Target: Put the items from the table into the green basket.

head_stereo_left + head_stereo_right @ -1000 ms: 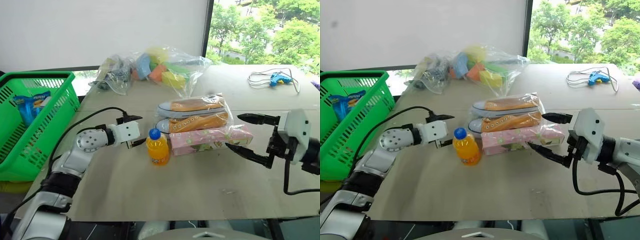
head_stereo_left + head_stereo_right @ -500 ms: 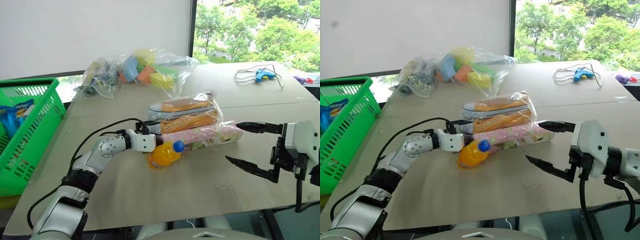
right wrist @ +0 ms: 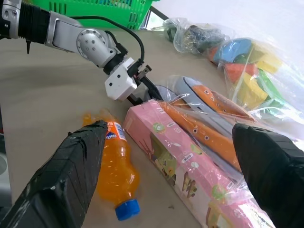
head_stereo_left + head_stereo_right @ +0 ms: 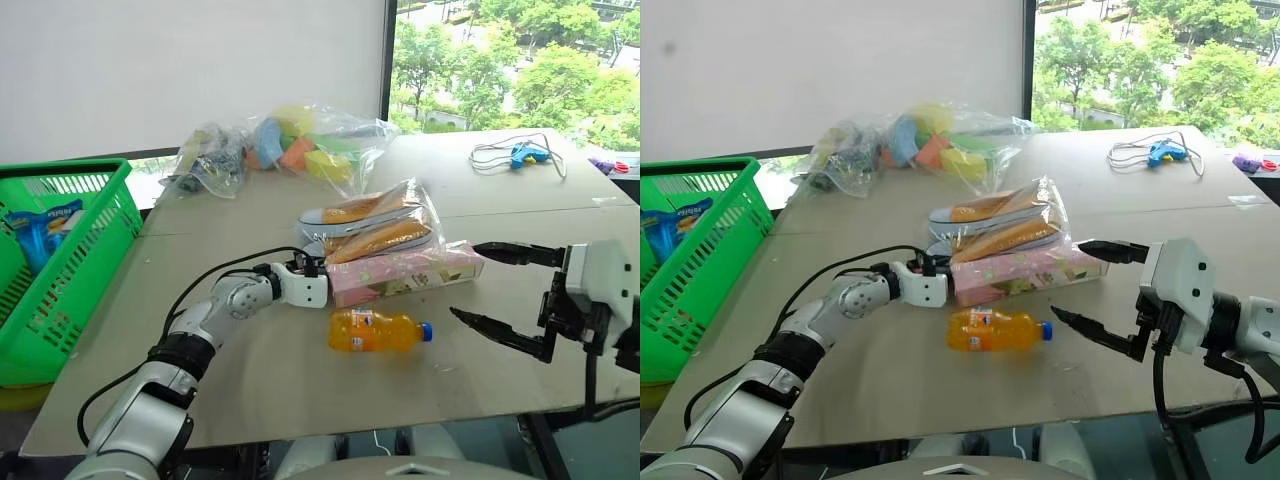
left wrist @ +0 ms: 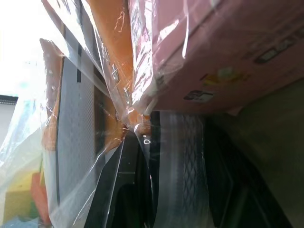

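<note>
The small orange plastic drink bottle with a blue cap [image 4: 378,331] is seen lying on its side on the large beige-grey boarded tabletop [image 4: 300,390], cap pointed toward the robot's right. It is held by neither gripper. Just behind it, the long pink floral box in clear wrap [image 4: 402,273] is laid flat, and the bagged pair of orange sneakers [image 4: 372,225] is positioned against the far side of the box, tilted.

The left gripper [image 4: 312,268] is found at the near-left end of the pink box, where the box meets the sneaker bag. Its black fingers are partly open and closing, and the clear wrap is seen pressed right up against them in the left wrist view; whether any wrap is pinched between them cannot be told.

The right gripper [image 4: 497,287] is held above the tabletop to the right of the bottle and box, its two black fingers spread wide apart with nothing between them.

The bright green slotted plastic basket [image 4: 92,265] is located at the left edge of the tabletop, well apart from the bottle. A blue packet [image 4: 45,227] is seen inside it.

A clear bag of coloured blocks [image 4: 300,150] is placed at the far side, and a blue corded tool [image 4: 527,153] is placed at the far right.
</note>
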`<action>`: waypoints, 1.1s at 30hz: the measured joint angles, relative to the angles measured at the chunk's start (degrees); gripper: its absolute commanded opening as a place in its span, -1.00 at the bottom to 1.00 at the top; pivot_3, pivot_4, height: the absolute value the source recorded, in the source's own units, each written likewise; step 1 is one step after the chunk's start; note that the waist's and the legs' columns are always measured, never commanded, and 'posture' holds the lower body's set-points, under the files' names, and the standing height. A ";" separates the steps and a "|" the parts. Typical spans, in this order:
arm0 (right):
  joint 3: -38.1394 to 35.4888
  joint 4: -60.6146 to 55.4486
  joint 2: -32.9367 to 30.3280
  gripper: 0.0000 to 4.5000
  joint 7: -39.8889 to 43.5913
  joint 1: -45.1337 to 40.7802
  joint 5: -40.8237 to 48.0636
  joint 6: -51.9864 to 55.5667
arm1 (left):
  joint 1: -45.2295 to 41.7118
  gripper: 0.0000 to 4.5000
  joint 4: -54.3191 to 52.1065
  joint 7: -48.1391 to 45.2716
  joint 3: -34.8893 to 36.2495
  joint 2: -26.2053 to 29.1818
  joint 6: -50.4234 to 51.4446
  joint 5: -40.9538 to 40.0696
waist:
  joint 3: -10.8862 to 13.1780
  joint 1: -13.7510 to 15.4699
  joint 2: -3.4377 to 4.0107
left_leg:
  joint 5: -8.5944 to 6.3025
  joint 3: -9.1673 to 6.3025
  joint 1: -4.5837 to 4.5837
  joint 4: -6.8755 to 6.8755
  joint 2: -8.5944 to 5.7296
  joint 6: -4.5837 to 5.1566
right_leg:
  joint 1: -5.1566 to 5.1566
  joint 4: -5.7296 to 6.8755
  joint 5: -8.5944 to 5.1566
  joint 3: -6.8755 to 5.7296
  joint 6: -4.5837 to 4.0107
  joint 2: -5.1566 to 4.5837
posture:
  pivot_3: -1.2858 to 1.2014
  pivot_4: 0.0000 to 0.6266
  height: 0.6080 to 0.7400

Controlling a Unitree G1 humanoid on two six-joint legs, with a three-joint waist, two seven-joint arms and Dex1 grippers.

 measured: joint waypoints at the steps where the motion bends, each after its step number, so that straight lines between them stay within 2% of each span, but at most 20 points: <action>1: 0.59 -0.10 0.04 1.00 0.00 0.55 -0.41 -0.17 | 0.04 -0.54 0.15 0.11 0.27 -0.06 0.37 -0.48 | 0.01 -0.10 -0.01 | 0.00 0.00 -0.03 0.00 0.03 0.00 | -0.03 0.00 0.00 -0.02 0.00 0.01 | -0.10 -1.00 1.00; 7: 3.64 -0.37 1.20 1.00 -0.39 1.39 -1.97 -1.35 | 0.30 -0.54 0.26 3.20 8.29 -1.38 7.68 -7.89 | 0.02 -1.93 -0.05 | 0.21 0.04 -0.93 0.16 0.05 0.16 | -1.01 0.02 0.18 0.17 -0.25 0.18 | -0.08 -1.00 1.00; 10: 4.28 -0.29 1.35 1.00 -0.43 0.39 -2.22 -2.06 | -0.52 -0.54 0.24 7.52 15.64 -1.15 12.66 -11.85 | 0.04 -2.63 -0.15 | 0.34 0.15 -1.39 0.14 0.02 -0.02 | -1.55 0.09 0.29 0.31 -0.40 0.17 | -0.07 -1.00 1.00; 15: 6.55 0.68 1.38 1.00 -0.17 -2.01 -3.10 -3.25 | -4.57 -0.54 -0.15 12.88 26.30 0.29 19.98 -17.88 | 0.15 -2.10 -0.41 | 0.33 0.13 -1.70 0.14 0.00 -0.01 | -1.79 0.05 0.30 0.26 -0.41 0.16 | -0.03 -1.00 1.00; 19: 8.63 2.39 1.61 1.00 0.14 -4.88 -3.45 -3.92 | -10.48 -0.54 -0.15 15.49 31.96 3.64 25.14 -20.37 | 0.05 -1.18 -1.04 | 0.32 0.13 -1.71 0.16 -0.04 0.00 | -1.79 0.03 0.30 0.25 -0.41 0.14 | -0.01 -1.00 1.00; 21: 9.37 3.23 1.80 1.00 0.32 -6.04 -3.69 -4.42 | -11.89 -0.54 -0.15 14.99 32.40 5.32 26.16 -20.59 | -0.05 -0.48 -1.19 | 0.32 0.13 -1.68 0.15 -0.09 0.01 | -1.76 0.03 0.30 0.26 -0.41 0.11 | 0.01 -1.00 1.00; 24: 11.65 5.21 2.16 1.00 1.31 -8.19 -4.33 -5.23 | -12.30 -0.54 0.18 8.75 29.56 7.34 26.57 -20.73 | -0.14 1.53 -1.27 | 0.32 0.13 -1.52 0.15 -0.15 0.01 | -1.58 0.02 0.30 0.21 -0.41 0.02 | 0.02 -1.00 1.00; 26: 12.99 6.13 2.26 1.00 1.77 -9.35 -4.76 -5.63 | -10.54 -0.11 1.31 3.89 26.41 7.55 25.64 -20.68 | -0.16 2.89 -1.25 | 0.30 0.13 -1.45 0.15 -0.16 -0.03 | -1.51 0.03 0.31 0.23 -0.42 0.01 | 0.02 -1.00 1.00; 27: 13.09 6.16 2.26 1.00 1.87 -9.59 -4.89 -5.65 | -9.92 0.05 2.07 2.58 25.06 7.56 25.67 -20.36 | -0.16 3.30 -1.25 | 0.29 0.13 -1.44 0.16 -0.15 -0.03 | -1.50 0.03 0.30 0.22 -0.42 0.02 | 0.02 -1.00 1.00; 31: 13.13 6.16 2.26 1.00 2.07 -9.77 -5.04 -5.73 | -7.49 0.96 3.67 -0.62 22.69 7.50 28.58 -19.87 | -0.17 3.59 -1.29 | 0.22 0.14 -1.41 0.16 -0.08 0.17 | -1.52 0.05 0.34 0.26 -0.47 0.12 | -0.01 -1.00 1.00; 33: 12.81 5.88 2.25 1.00 2.06 -9.10 -5.06 -5.73 | -5.11 0.98 0.33 -1.45 23.08 8.55 30.45 -19.89 | -0.25 3.06 -1.23 | 0.22 0.22 -1.32 0.12 -0.07 0.17 | -1.50 0.11 0.34 0.36 -0.48 0.12 | -0.01 -1.00 1.00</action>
